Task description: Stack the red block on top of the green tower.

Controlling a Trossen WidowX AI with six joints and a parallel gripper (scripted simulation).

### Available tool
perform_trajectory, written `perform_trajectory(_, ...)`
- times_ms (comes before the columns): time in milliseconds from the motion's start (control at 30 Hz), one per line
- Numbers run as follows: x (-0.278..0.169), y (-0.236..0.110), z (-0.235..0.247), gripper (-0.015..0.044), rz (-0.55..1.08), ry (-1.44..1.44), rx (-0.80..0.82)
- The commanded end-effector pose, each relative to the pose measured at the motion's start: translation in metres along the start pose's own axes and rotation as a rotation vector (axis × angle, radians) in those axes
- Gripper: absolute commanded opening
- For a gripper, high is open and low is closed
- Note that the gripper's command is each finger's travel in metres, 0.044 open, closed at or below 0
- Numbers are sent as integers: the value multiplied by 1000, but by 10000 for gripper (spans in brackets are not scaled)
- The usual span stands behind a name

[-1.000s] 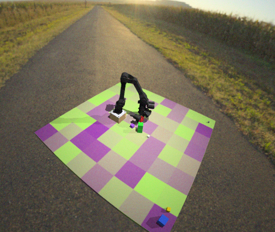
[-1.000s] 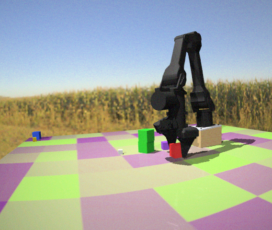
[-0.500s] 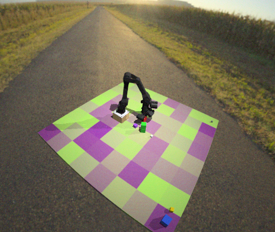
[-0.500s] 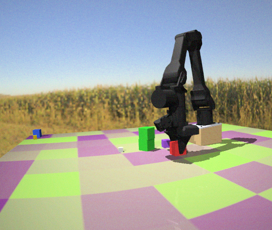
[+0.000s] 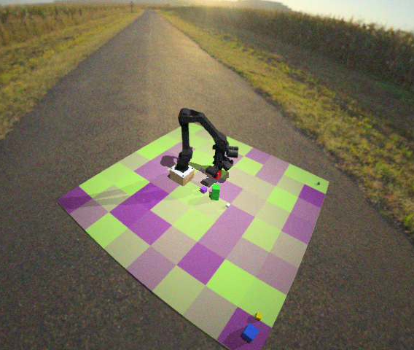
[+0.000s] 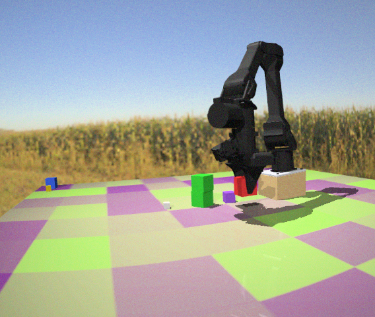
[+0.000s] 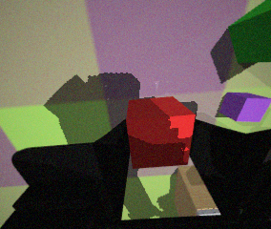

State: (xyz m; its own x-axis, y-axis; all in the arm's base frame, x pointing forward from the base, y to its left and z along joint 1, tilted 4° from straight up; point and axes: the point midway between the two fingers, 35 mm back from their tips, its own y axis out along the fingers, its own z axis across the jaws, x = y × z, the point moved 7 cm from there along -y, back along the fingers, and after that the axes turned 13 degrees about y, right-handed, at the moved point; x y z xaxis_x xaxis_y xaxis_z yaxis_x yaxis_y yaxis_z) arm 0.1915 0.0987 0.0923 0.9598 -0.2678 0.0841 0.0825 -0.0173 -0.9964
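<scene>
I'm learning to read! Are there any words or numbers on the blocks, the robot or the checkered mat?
None: no words or numbers show anywhere.
Red block, held in the tool: plain.
Green tower: plain.
Purple block: plain.
Tan base box: only tiny dots.

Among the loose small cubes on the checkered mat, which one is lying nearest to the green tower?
The small purple cube; it sits just beside the green two-block tower. The tiny white cube lies farther off, and the blue cube and yellow cube sit at the mat's far corner.
</scene>
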Motion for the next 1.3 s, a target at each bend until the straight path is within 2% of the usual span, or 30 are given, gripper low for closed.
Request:
perform_trajectory(0,1,-17,1,0,-1,3,6)
perform_trajectory(433,0,-75,0,0,-1,3,6)
perform_trajectory(700,3,-76,-1,0,-1,3,6)
perform_trajectory(1267,55,-76,-41,0,-1,15,8)
